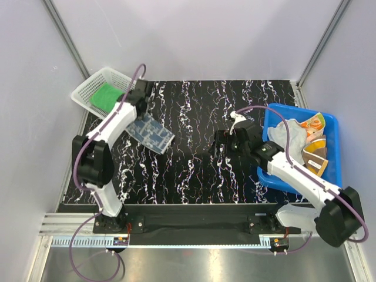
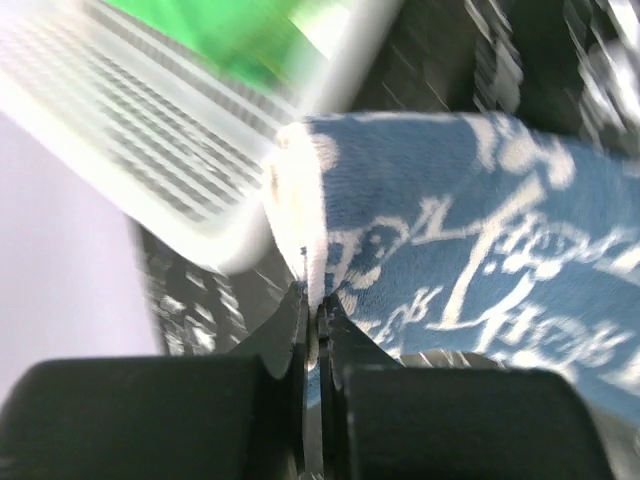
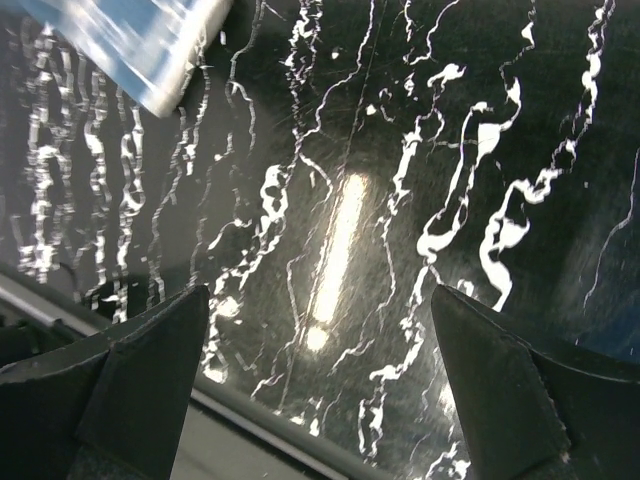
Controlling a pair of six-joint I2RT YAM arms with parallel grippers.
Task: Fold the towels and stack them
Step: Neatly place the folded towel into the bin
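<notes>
Black marble veined with white covers the tabletop (image 1: 200, 176), with pale grey walls around it. I have my left hand (image 2: 312, 308) clenched on the pale hem of the navy towel (image 1: 151, 134), jaws pressed together on the cloth. The towel spreads out flat and tilted beneath the left arm (image 1: 114, 126), near the white mesh basket (image 1: 82, 93). I cannot tell whether its lower corner touches the surface. A green towel (image 1: 107, 96) lies in that basket. My right hand (image 3: 320, 340) is released, fingers spread wide over bare marble near the middle of the tabletop. Beside it on the right, the blue tub (image 1: 332, 141) holds a crumpled heap: an orange printed towel (image 1: 312, 123), a pale cloth (image 1: 289, 136) and a yellow and brown towel (image 1: 314, 157).
</notes>
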